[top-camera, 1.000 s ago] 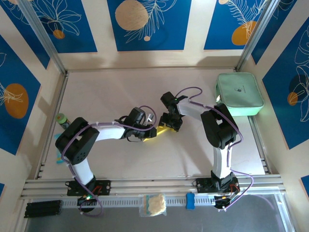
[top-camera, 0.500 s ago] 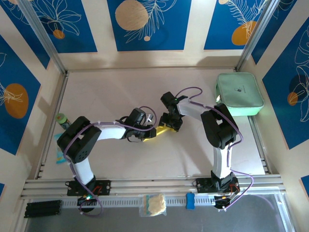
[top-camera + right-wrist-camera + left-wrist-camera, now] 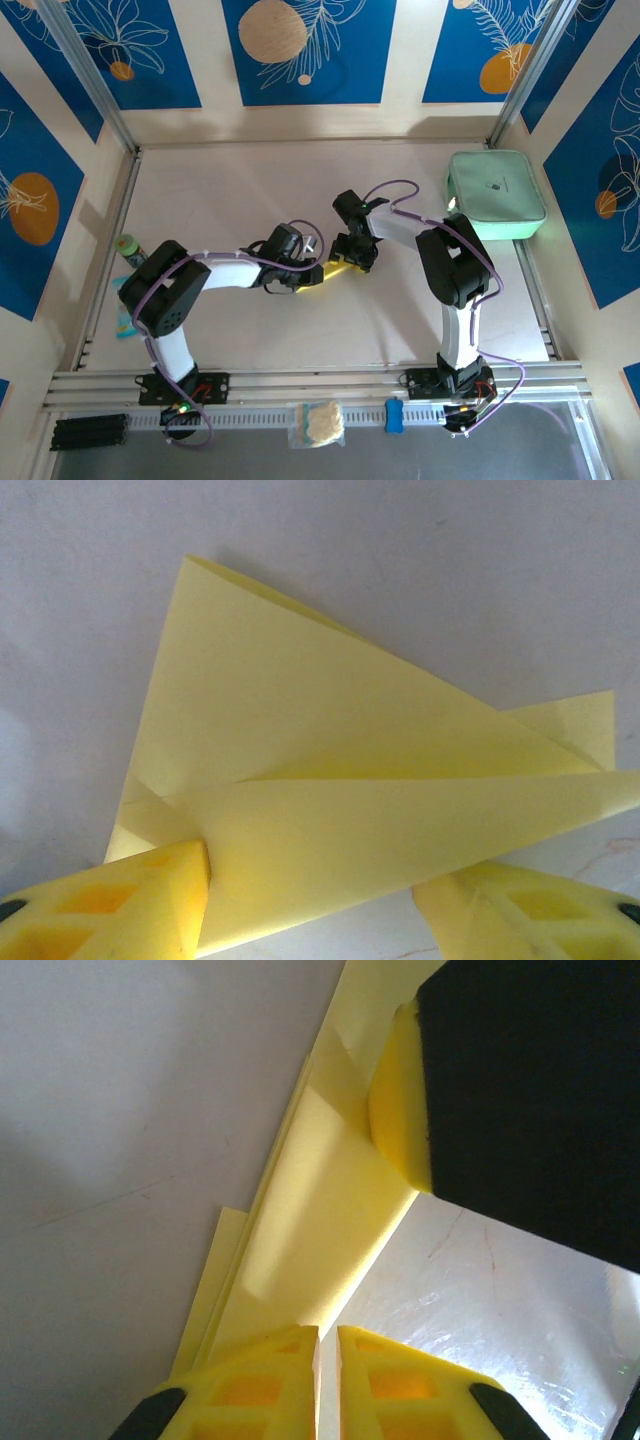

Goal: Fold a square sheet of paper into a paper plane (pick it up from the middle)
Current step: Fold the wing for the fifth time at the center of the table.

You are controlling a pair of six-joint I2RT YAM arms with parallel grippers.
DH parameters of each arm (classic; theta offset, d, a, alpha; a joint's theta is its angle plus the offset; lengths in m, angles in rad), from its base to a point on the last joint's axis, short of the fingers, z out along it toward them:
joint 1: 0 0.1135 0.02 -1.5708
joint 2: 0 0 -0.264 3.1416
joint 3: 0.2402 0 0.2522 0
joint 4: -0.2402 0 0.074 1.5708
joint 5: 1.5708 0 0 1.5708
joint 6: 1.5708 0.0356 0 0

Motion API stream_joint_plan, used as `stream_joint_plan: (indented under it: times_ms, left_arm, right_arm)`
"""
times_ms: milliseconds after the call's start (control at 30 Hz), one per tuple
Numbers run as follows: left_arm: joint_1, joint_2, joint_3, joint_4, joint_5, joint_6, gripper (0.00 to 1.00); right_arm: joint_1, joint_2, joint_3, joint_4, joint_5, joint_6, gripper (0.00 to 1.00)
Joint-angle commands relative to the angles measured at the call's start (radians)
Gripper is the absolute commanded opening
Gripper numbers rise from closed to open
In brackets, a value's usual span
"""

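My left fingers (image 3: 303, 272) are pressed almost together. In the left wrist view only a sliver of light shows between the two yellow pads at the bottom of the frame. The raised crease of the paper plane (image 3: 320, 1220) runs down from the upper middle of that frame straight to that sliver. I seem to be pinching the paper by its edge, though the frame cuts off the grip itself.

My right fingers (image 3: 350, 260) stand spread well apart. In the right wrist view one pad (image 3: 150, 900) sits at lower left, touching the plane's blunt corner. The other pad (image 3: 520, 910) sits at lower right, partly covered by a long pointed flap that spans the gap between them. So these fingers straddle the paper without squeezing it. From the left wrist, one of these pads lies against the paper's side at upper right.

In the top view the plane is a small yellow sliver on the table (image 3: 230, 200) near the centre of the frame. It lies between both sets of fingers, well apart from the mint-green case (image 3: 497, 195) at upper right.
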Motion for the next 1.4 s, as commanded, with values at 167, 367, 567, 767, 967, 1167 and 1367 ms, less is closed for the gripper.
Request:
stream_joint_plan:
  times_ms: [167, 367, 567, 767, 967, 1167, 1367]
  left_arm:
    - [0.000, 0.035, 0.000, -0.005, -0.020, -0.015, 0.13]
    - [0.002, 0.035, 0.000, -0.020, -0.034, -0.016, 0.13]
    - [0.001, 0.036, -0.003, -0.052, -0.052, -0.025, 0.12]
    - [0.004, 0.041, -0.012, -0.052, -0.049, -0.039, 0.11]
    - [0.002, 0.043, -0.012, -0.050, -0.047, -0.045, 0.10]
    - [0.004, 0.044, -0.012, -0.052, -0.046, -0.047, 0.09]
    - [0.003, 0.043, -0.015, -0.048, -0.044, -0.049, 0.09]
  right_arm:
    - [0.004, 0.153, -0.075, 0.092, 0.040, -0.019, 0.62]
    - [0.005, 0.146, -0.073, 0.092, 0.034, -0.021, 0.62]
    - [-0.015, 0.018, -0.063, 0.099, -0.004, -0.047, 0.62]
    - [-0.044, -0.234, -0.133, 0.183, -0.036, -0.056, 0.64]
    - [-0.033, -0.384, -0.308, 0.363, -0.104, 0.012, 0.63]
    - [0.003, -0.401, -0.391, 0.552, -0.164, 0.034, 0.42]
    - [0.024, -0.307, -0.358, 0.584, -0.190, 0.041, 0.27]
